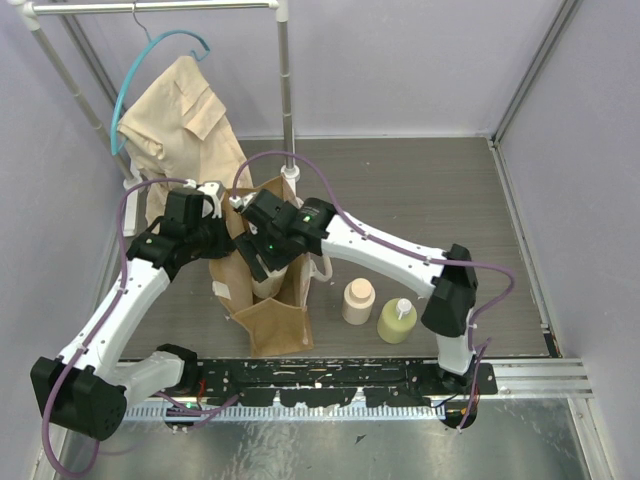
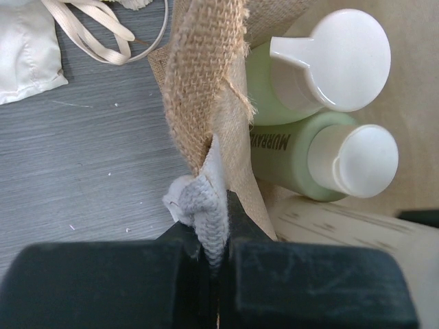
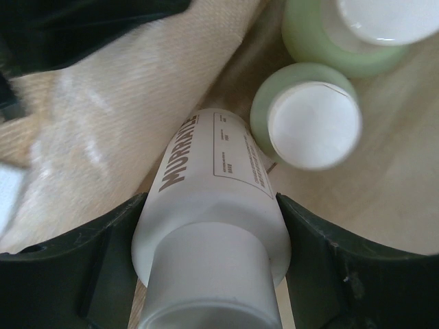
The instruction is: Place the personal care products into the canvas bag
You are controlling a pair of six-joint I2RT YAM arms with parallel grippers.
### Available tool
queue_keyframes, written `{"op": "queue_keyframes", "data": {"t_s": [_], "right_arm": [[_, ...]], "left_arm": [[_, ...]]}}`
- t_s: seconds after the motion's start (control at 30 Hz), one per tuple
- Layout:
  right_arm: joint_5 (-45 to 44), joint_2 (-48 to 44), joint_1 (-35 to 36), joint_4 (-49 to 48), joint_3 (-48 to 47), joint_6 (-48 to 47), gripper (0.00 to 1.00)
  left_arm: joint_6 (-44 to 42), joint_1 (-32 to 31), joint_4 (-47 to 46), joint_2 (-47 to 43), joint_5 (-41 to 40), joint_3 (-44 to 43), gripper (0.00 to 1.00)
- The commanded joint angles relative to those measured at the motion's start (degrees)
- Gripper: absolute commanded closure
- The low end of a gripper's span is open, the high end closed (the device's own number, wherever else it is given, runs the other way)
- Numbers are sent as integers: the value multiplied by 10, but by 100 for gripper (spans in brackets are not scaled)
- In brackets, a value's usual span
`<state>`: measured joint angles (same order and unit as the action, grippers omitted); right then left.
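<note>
Grey table [image 1: 420,200], right gripper [image 3: 212,267] holding bottle [image 3: 206,192], seemingly inside bag [image 1: 275,325]

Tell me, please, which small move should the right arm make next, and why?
Probably open the right fingers to drop the beige bottle: it is inside the canvas bag, above two green bottles, while the left fingers pinch the bag's rim.

Top view: bright, even, diffuse light from above. Shadows around the canvas bag [image 1: 275,320] on the table [image 1: 420,200] are faint and soft, mild sheen on the metal strip [image 1: 400,440]. Sharp edge to edge.
Left wrist: bag weave crisp, left gripper [image 2: 214,264] out of focus, cream caps [image 2: 353,58] near blown out.
Right wrist: warm cast, soft all over. Beige bottle [image 3: 206,199] cap and green bottles [image 3: 312,44] blurred.
</note>
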<state>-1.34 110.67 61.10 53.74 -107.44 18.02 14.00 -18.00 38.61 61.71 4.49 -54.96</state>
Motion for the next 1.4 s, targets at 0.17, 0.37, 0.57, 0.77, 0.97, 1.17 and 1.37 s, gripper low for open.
{"op": "queue_keyframes", "data": {"t_s": [0.17,0.37,0.57,0.77,0.97,1.17,1.37], "right_arm": [[-37,2,-20,-24,-12,-12,99],[-43,32,-29,-27,-9,-15,99],[-45,62,-33,-30,-3,-17,99],[-44,74,-33,-32,16,-18,99],[-49,55,-33,-34,17,-21,61],[-60,3,-33,-42,22,-21,19],[-60,-75,-33,-59,43,-29,0]], "left_arm": [[-4,2,0,-1,9,7,100],[-5,1,5,-2,6,7,100],[-6,1,8,-5,4,5,100],[-5,1,8,-3,4,3,100],[-5,1,7,-1,4,3,100],[-5,1,5,4,4,4,100],[-1,1,2,4,6,6,100]]}}
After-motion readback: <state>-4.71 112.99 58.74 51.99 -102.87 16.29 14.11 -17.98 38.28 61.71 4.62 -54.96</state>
